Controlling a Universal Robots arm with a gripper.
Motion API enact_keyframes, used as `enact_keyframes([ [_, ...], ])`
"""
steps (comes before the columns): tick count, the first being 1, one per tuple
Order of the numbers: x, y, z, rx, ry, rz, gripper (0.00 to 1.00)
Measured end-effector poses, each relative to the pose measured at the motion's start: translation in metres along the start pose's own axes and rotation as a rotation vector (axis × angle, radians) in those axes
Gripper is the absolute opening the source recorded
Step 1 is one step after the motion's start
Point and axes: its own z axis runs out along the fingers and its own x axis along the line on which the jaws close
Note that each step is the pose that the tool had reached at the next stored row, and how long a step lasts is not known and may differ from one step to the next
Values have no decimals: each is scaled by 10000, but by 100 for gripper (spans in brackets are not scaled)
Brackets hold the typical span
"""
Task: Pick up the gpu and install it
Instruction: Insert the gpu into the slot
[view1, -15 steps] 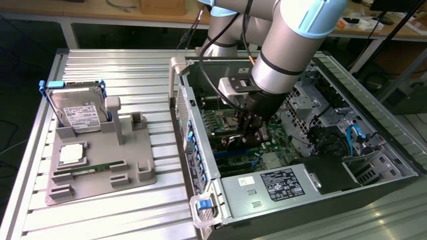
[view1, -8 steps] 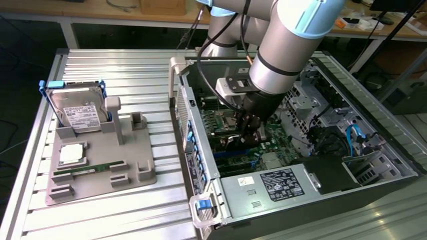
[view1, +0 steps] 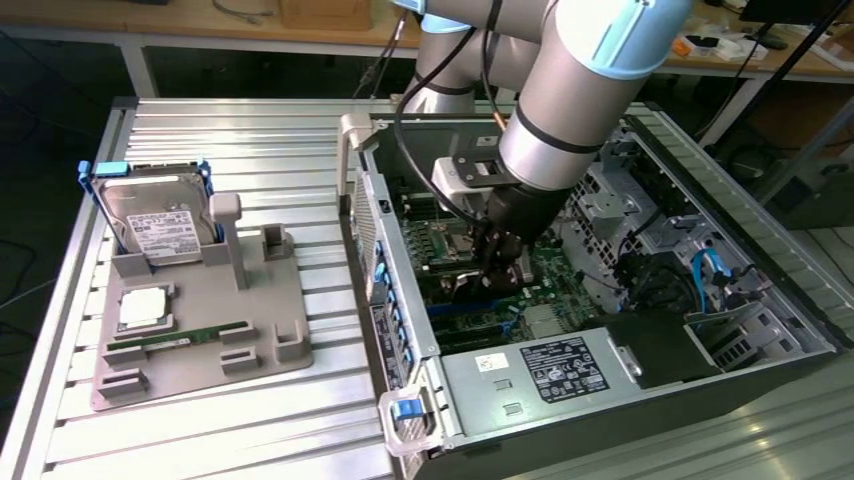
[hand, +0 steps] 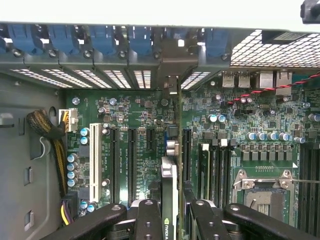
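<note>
My gripper (view1: 489, 272) is down inside the open computer case (view1: 400, 250), above the green motherboard (hand: 240, 120). It is shut on the gpu (hand: 169, 175), which I see edge-on in the wrist view as a thin upright card with a silvery strip and a small logo near the fingers (hand: 148, 220). The card stands over the motherboard between two black expansion slots, with its metal end reaching toward the rear slot openings (hand: 172, 82). In the exterior view the gpu (view1: 462, 288) is a dark shape under the black fingers; how deep it sits in a slot is hidden.
A grey fixture (view1: 287, 345) on the slatted table holds the hard drive (view1: 154, 220) in its blue frame, a processor (view1: 144, 308) and a green memory stick (view1: 180, 335). In the case are the power supply (view1: 561, 368), a cable bundle (hand: 47, 130), the processor socket (hand: 262, 187) and blue slot latches (hand: 65, 37).
</note>
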Motion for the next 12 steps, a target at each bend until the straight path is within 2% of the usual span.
enact_keyframes([
  [12,34,1,1,0,-1,-1,27],
])
